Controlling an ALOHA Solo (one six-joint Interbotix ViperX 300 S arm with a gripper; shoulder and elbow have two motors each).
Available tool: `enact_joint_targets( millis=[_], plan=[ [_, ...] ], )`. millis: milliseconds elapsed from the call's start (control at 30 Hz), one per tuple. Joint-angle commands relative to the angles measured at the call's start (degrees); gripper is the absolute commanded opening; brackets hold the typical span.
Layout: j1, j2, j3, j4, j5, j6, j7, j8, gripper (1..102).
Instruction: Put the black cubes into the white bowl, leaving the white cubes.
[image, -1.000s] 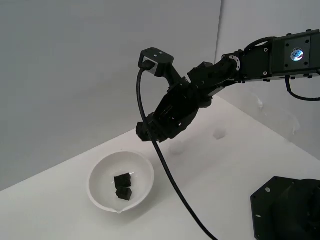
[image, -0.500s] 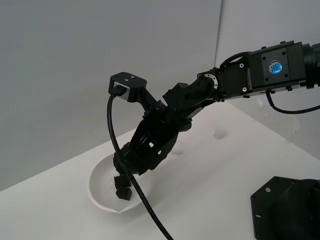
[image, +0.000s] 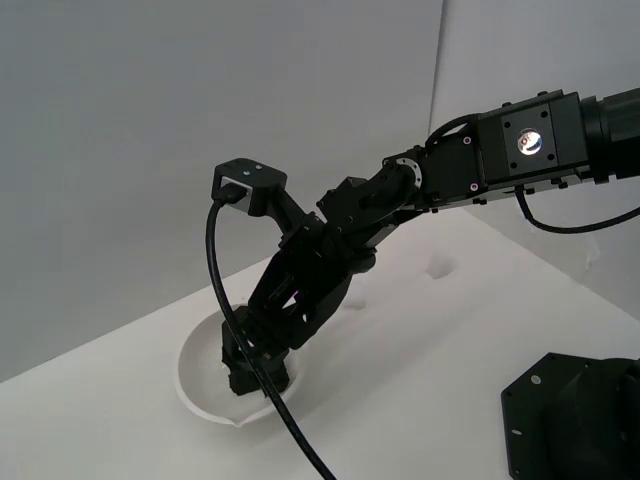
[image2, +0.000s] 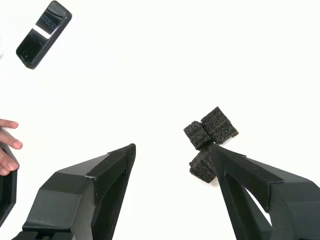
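Observation:
My gripper (image: 252, 362) hangs low over the white bowl (image: 196, 352) at the exterior view's left and hides most of its inside. In the wrist view my gripper (image2: 171, 151) is open, with the jaws wide apart and nothing between them. Three black cubes lie clustered on the glaring white surface: one (image2: 219, 124), a second (image2: 196, 135), and a third (image2: 202, 166) right against one fingertip (image2: 220, 156). One white cube (image: 437, 266) sits on the table far behind the arm. The other white cubes are too faint to make out.
A black robot base (image: 575, 420) stands at the exterior view's lower right. The wrist view shows a small black device (image2: 43, 27) lying on the white surface and a person's fingers (image2: 8, 145) at the picture's edge.
The arm has swung from above the table beside the bowl down over the bowl. Two black cubes lay in the bowl before; three now lie together by the open fingers.

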Motion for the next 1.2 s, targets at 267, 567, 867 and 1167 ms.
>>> enact_joint_targets(
  millis=[267, 567, 867, 1167],
  plan=[
    [12.7, 10.0, 10.5, 2.3, 2.1, 1.1, 0.1, 3.0, 3],
    [24.4, 19.8, 20.3, 7.6, 7.3, 1.6, 0.2, 8.6, 3],
    [28.8, 28.1, 28.5, 13.6, 13.5, 5.0, 1.1, 9.3, 3],
    [35.7, 37.7, 38.1, 15.8, 15.9, 9.4, 6.0, 9.3, 3]
  ],
)
